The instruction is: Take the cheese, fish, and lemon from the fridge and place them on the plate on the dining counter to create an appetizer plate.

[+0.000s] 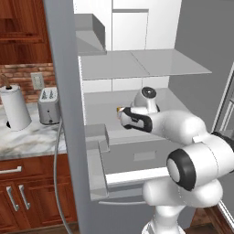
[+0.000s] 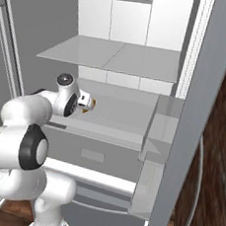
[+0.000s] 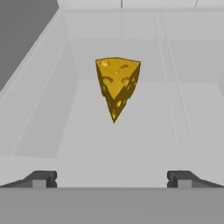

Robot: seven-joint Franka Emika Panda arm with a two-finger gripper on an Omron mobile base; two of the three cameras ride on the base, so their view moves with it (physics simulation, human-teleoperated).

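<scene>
Hand view: the gripper [image 3: 112, 179], jaws spread wide and empty, faces the cheese [image 3: 117, 85] lying on a white shelf inside the open fridge [image 1: 137, 68], well apart from the fingertips [image 3: 41, 178]. A small yellow patch beyond the wrist in the base views is probably that wedge. Fish and lemon appear collected already; the cheese remains to be plated.

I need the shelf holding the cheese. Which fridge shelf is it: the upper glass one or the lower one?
The lower shelf: the cheese rests there, ahead of the open gripper. The upper glass shelf is above it.
</scene>
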